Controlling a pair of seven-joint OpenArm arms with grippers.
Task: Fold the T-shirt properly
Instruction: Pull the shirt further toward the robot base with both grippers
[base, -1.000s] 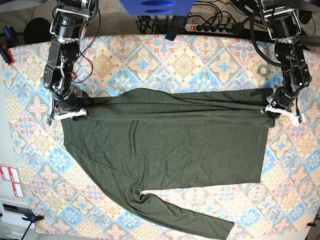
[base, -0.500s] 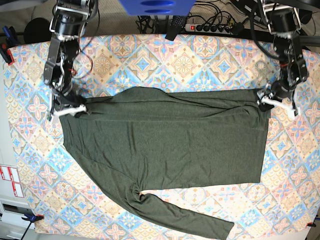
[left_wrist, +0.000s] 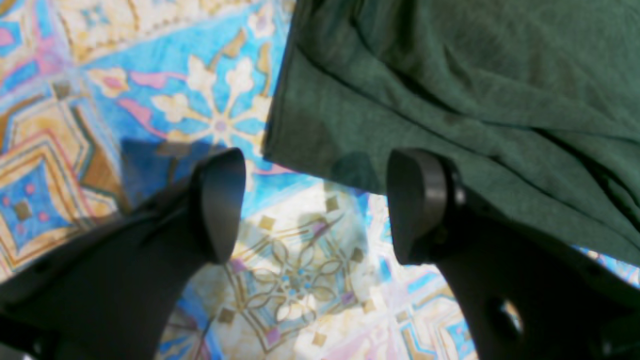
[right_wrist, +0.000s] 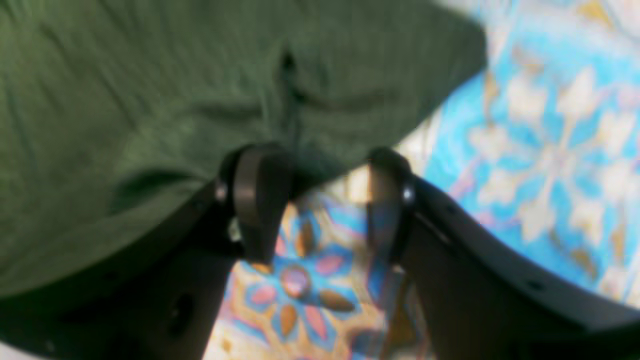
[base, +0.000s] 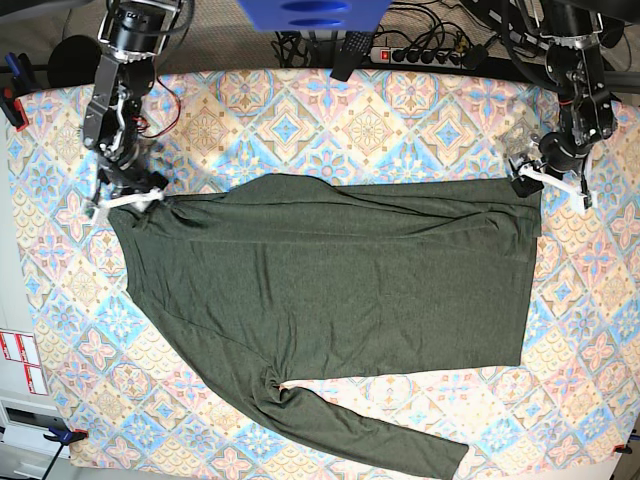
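Note:
The dark olive T-shirt (base: 330, 275) lies spread flat on the patterned tablecloth (base: 330, 120), and one long sleeve (base: 380, 440) trails toward the near edge. My left gripper (base: 548, 182) hovers at the shirt's upper right corner. In the left wrist view it (left_wrist: 315, 205) is open, with the shirt's edge and corner (left_wrist: 450, 100) showing between its fingertips and tablecloth nearer. My right gripper (base: 125, 200) is at the upper left corner. In the right wrist view it (right_wrist: 325, 205) is open, and the shirt's edge (right_wrist: 200, 100) reaches its fingertips without being pinched.
A power strip (base: 420, 55) and cables run along the table's far edge, beside a blue object (base: 310, 12). Clamps hold the cloth at the left edge (base: 12, 105) and the near left corner (base: 65, 435).
Both grippers opened and let go of the shirt's top corners, then drew back toward the far side. The shirt's upper edge settled flat.

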